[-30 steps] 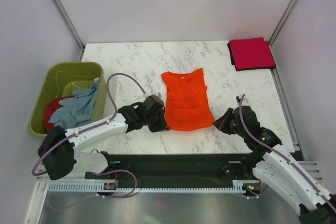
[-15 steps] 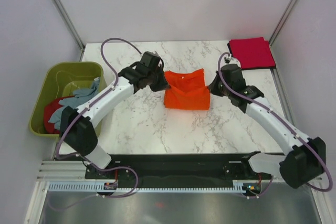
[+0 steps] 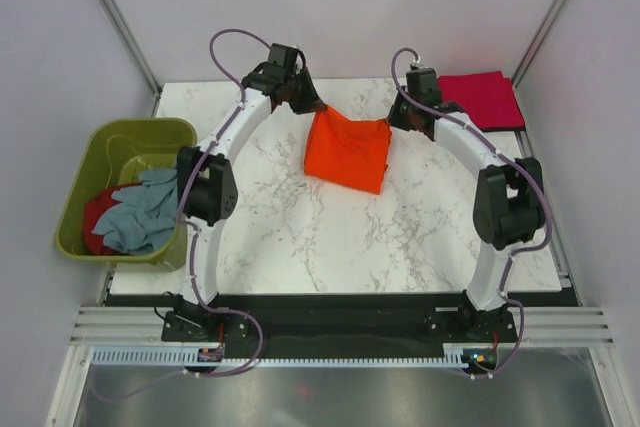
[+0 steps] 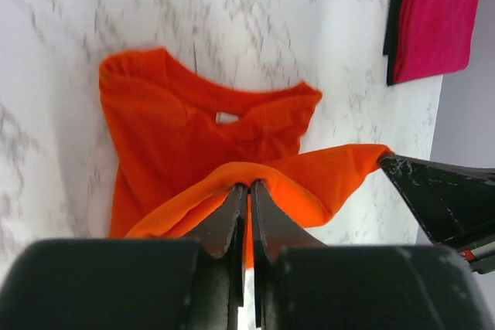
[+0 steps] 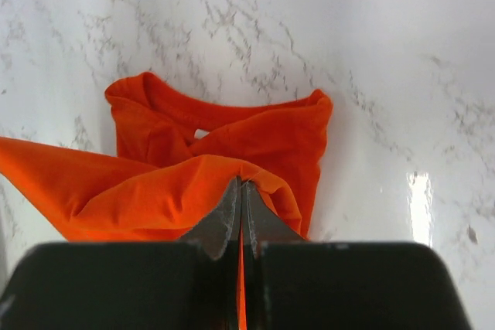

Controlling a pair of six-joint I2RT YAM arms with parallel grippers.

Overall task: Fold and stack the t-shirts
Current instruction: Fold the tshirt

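Observation:
The orange t-shirt (image 3: 347,150) is doubled over at the back middle of the marble table (image 3: 300,237), its hem carried over the collar end. My left gripper (image 3: 312,107) is shut on the hem's left corner (image 4: 232,177), and my right gripper (image 3: 392,121) is shut on the right corner (image 5: 232,169). A folded crimson t-shirt (image 3: 480,100) lies at the back right corner, also visible in the left wrist view (image 4: 437,17). A pale grey-blue t-shirt (image 3: 143,209) and a red one (image 3: 97,215) lie crumpled in the olive tub (image 3: 110,139).
The olive-green tub sits off the table's left edge. White walls and metal frame posts close in the back and sides. Both arms stretch over the table toward its far edge.
Both grippers carried the orange shirt's hem from the near side up and over to the far end, folding the shirt in half. The left jaws stayed shut.

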